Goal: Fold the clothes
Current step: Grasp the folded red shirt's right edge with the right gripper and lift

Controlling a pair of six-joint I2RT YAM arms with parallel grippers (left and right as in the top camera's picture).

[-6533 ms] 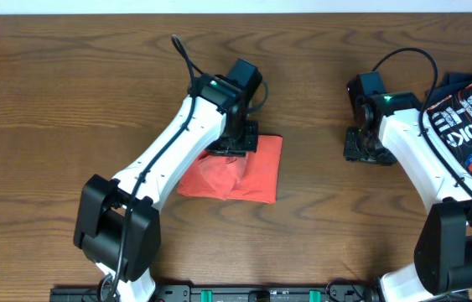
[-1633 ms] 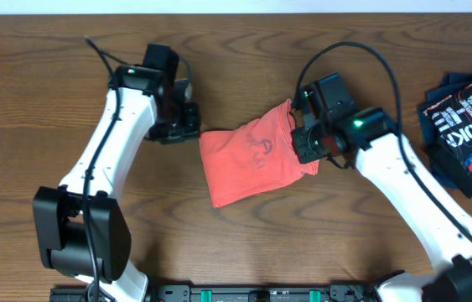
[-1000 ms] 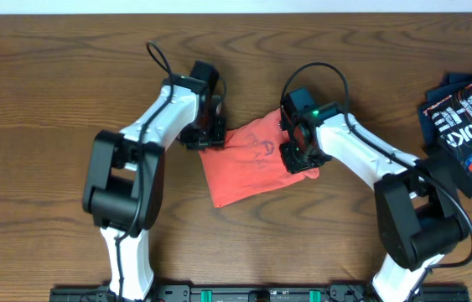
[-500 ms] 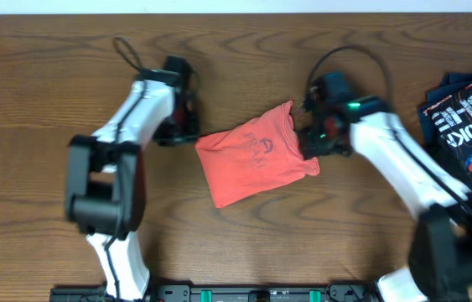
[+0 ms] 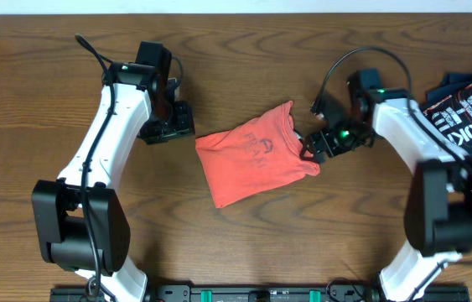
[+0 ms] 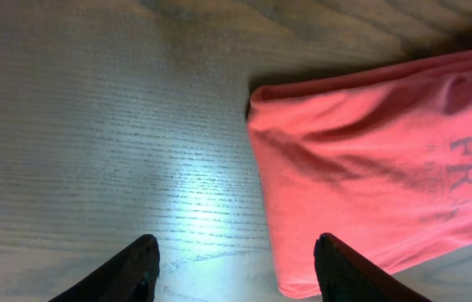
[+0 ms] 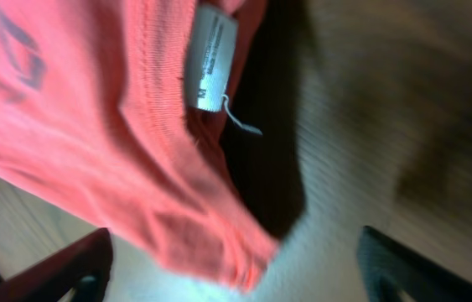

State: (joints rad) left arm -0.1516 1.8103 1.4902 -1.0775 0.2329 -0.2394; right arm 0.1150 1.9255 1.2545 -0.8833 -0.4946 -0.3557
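We observe the folded T-shirt (image 5: 256, 164) at frame centre, flanked by the left gripper (image 6: 236, 245) and right gripper (image 7: 236, 238), both open.

The T-shirt (image 5: 256, 159) is red-orange — its faint lettering (image 6: 469, 164) perhaps navy — tag (image 7: 210, 59) white.

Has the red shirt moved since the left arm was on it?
Yes. The red shirt has slid right, toward the navy clothes, and turned askew.
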